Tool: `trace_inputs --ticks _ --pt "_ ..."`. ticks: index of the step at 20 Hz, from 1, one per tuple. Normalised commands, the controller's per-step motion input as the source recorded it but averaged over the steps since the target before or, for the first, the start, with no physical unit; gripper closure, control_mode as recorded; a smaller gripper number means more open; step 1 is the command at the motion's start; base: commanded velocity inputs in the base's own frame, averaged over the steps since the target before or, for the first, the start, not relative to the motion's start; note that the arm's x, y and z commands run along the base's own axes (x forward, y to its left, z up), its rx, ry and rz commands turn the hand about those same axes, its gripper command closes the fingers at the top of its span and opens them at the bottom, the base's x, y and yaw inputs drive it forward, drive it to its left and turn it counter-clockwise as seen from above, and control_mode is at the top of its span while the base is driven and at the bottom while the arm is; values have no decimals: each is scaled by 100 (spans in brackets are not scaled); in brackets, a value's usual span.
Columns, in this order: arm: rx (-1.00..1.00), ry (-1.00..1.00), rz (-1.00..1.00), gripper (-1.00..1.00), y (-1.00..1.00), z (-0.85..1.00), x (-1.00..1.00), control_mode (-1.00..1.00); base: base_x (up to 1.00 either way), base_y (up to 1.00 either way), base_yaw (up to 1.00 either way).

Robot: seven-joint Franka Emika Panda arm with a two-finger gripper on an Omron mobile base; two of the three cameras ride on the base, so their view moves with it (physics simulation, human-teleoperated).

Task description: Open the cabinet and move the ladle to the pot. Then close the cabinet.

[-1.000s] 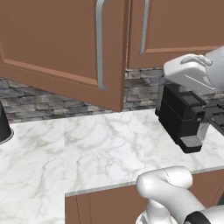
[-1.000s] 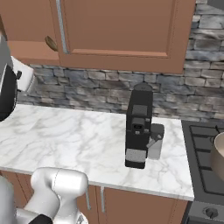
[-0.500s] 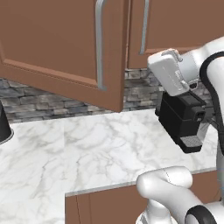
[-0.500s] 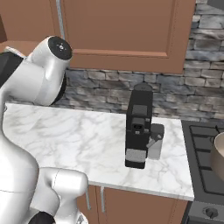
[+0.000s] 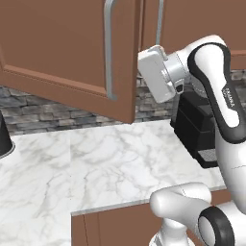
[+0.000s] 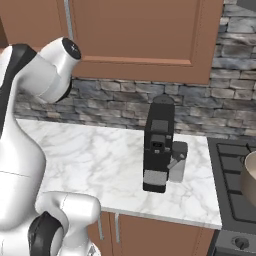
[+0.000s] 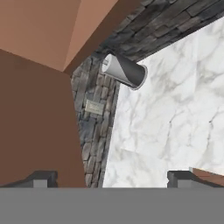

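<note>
While left door of tall reddish-brown wooden wall cabinet [image 5: 72, 53] hangs swung open, white arm's two-finger gripper [image 7: 111, 177] sits at door's right edge, fingers spread wide, empty. Cabinet interior lies beyond, left of gripper; ladle unseen. Tan round pot [image 6: 250, 177] far right on stove.

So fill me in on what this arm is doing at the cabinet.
The white arm has its hand raised beside the cabinet, whose left door stands swung open over the marble counter. The gripper is open and holds nothing. The ladle is not out yet. The pot waits on the stove, past the black coffee machine.
</note>
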Motion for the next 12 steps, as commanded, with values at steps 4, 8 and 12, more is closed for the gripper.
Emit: trace_inputs --ticks 4,8,12 --pt "4 8 7 -100 51 0 12 -100 0 0 0" --pt "3 3 7 -100 37 0 2 -100 0 0 0" --pt "2 1 7 -100 45 0 0 -100 0 0 0"
